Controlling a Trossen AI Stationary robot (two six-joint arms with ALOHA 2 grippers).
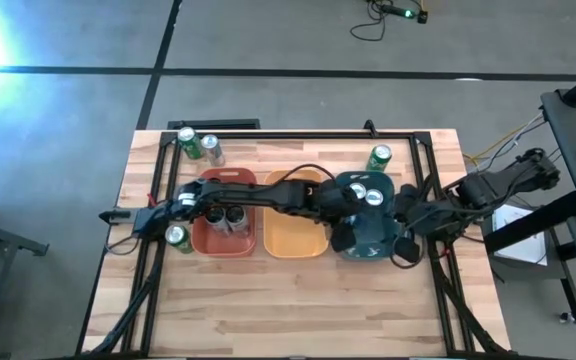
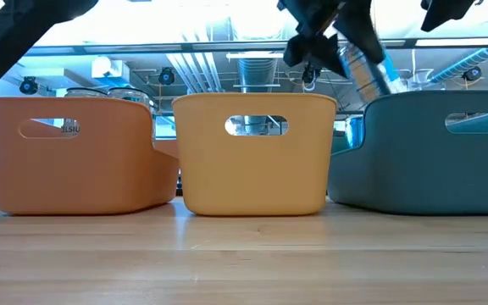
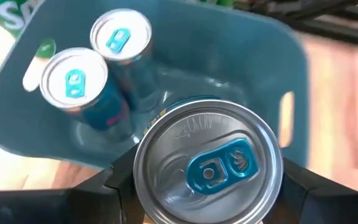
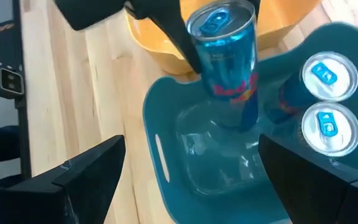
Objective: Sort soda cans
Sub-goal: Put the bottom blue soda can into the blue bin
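While the left end effector (image 4: 219,46) hangs clamped on a silver-blue can (image 4: 225,68) over the teal bin (image 4: 166,112) right of the frame's centre, release comes next; the right end effector (image 4: 185,180) waits spread apart.

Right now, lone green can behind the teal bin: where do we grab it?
Probably the round side wall, mid-height, coming down from above. The green can stands upright on its own, but the teal bin sits close beside it, so squeeze parallel to the bin's wall.
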